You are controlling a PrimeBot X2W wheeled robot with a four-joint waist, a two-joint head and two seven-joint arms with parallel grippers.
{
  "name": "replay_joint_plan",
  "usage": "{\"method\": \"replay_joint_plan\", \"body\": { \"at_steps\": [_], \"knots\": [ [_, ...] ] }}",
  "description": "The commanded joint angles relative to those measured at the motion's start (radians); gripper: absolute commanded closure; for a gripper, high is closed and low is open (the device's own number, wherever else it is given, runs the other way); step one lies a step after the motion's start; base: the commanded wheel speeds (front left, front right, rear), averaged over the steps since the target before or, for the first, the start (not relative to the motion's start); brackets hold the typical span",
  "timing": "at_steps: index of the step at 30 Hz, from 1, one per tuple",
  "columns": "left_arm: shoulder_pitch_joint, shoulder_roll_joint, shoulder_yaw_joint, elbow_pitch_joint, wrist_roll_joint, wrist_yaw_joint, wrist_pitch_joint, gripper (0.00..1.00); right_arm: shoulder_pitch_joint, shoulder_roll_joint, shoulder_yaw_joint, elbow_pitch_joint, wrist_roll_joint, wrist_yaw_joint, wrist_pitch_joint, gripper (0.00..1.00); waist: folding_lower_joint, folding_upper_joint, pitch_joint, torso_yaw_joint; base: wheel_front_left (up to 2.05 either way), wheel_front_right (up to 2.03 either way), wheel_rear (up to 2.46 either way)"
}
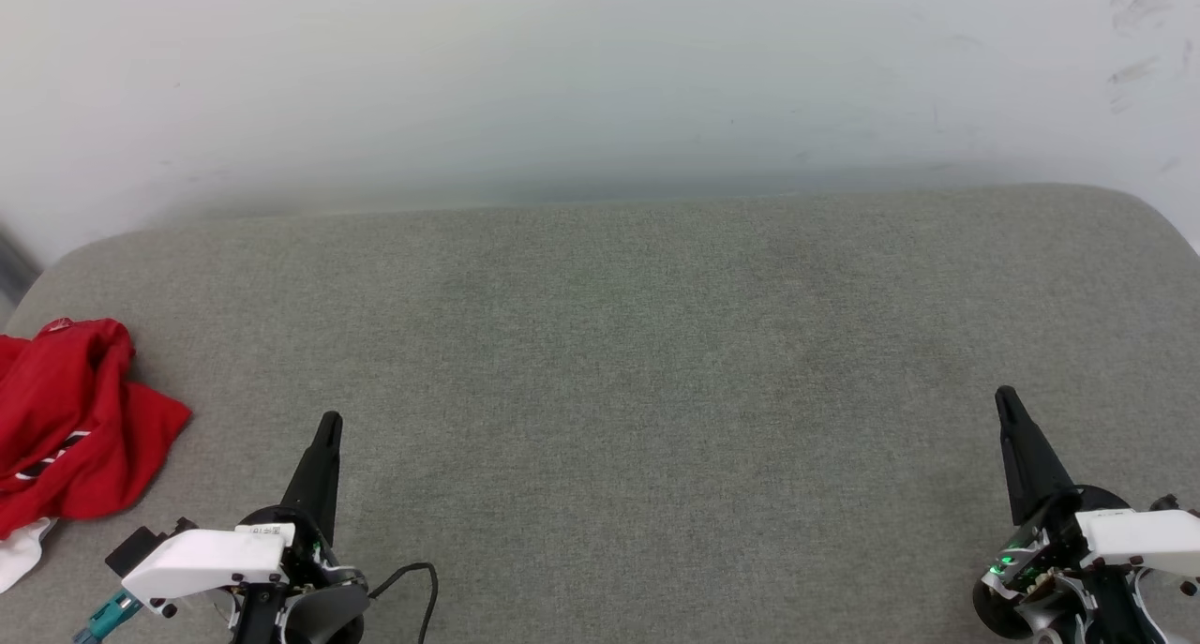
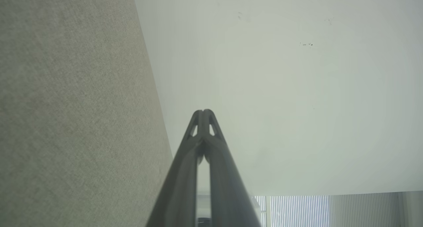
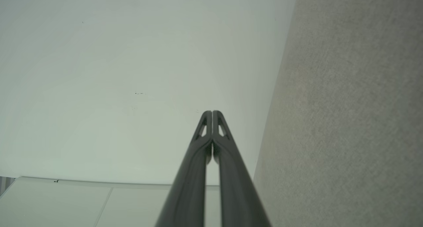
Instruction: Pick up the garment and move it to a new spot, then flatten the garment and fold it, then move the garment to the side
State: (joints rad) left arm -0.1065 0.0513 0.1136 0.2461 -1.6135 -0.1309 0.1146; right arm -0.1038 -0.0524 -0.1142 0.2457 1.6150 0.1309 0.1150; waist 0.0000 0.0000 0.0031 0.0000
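Observation:
The garment (image 1: 70, 419) lies crumpled at the far left of the grey cushioned surface (image 1: 619, 363), red with a bit of white at its lower edge. My left gripper (image 1: 329, 426) hovers at the lower left, to the right of the garment and apart from it, fingers shut with nothing between them. At the lower right my right gripper (image 1: 1006, 398) is also shut and empty. In the left wrist view the left gripper (image 2: 204, 112) points toward the white wall with its tips touching. The right gripper (image 3: 211, 112) looks the same in the right wrist view.
A white wall (image 1: 600, 82) rises right behind the grey surface. The surface's rounded corners sit at the far left and far right. A black cable (image 1: 417, 578) loops beside my left wrist.

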Motion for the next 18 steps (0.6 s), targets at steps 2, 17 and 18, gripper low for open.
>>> {"method": "replay_joint_plan", "body": {
  "at_steps": [2,17,18],
  "knots": [
    [-0.007,-0.001,0.003,0.0,0.002,-0.003,0.002,1.0,-0.011,0.004,0.0,0.0,-0.005,0.0,0.001,1.0,0.0,0.0,0.0,0.0,0.0,0.0,0.0],
    [-0.007,-0.001,0.002,0.0,0.002,-0.003,0.002,1.0,-0.011,0.004,0.0,0.0,-0.005,0.0,0.001,1.0,0.0,0.0,0.0,0.0,0.0,0.0,0.0],
    [-0.007,-0.001,0.002,0.0,0.002,-0.003,0.002,1.0,-0.011,0.004,0.0,0.0,-0.005,0.0,0.001,1.0,0.0,0.0,0.0,0.0,0.0,0.0,0.0]
  ]
}}
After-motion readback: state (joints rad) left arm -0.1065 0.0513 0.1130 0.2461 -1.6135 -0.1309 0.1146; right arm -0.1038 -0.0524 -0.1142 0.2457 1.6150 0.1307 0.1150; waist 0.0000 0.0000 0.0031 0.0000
